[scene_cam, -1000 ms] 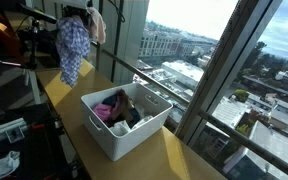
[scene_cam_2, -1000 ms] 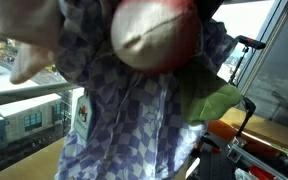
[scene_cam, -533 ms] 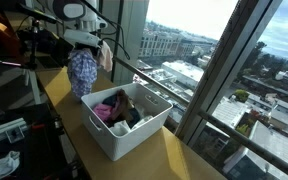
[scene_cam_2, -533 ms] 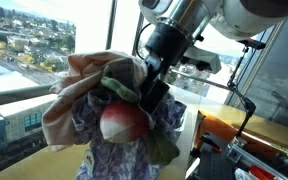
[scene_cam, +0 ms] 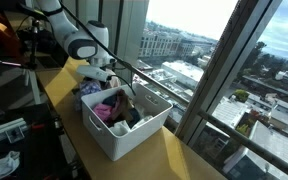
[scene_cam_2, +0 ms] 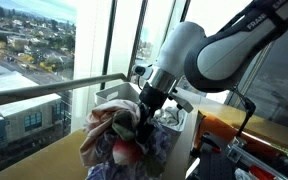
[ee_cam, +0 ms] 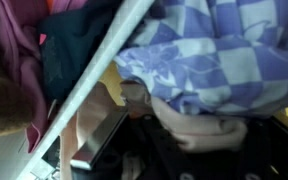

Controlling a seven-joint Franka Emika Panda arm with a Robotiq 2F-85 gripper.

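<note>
My gripper (scene_cam: pixel 96 77) is shut on a bundle of clothes (scene_cam_2: pixel 119 140): a purple-and-white checked cloth (ee_cam: pixel 214 60), a beige piece and a pinkish-red piece. It holds the bundle low at the far end of a white plastic basket (scene_cam: pixel 134 135), with the cloth touching the basket's rim (ee_cam: pixel 104 75). The basket holds more clothes, pink (scene_cam: pixel 106 108) and dark. In the wrist view the checked cloth and a beige fold (ee_cam: pixel 199 125) fill the space at the jaws, and a dark gripper finger shows at the bottom.
The basket stands on a yellow wooden counter (scene_cam: pixel 179 160) along tall windows (scene_cam: pixel 199 50) with a metal rail (scene_cam_2: pixel 34 90). Black equipment and cases (scene_cam: pixel 4 90) crowd the inner side. An orange-and-black case (scene_cam_2: pixel 254 145) lies near the arm.
The arm has brought the bundle of clothes down from high above the counter to the basket's far end. The cloth now hangs bunched at the rim.
</note>
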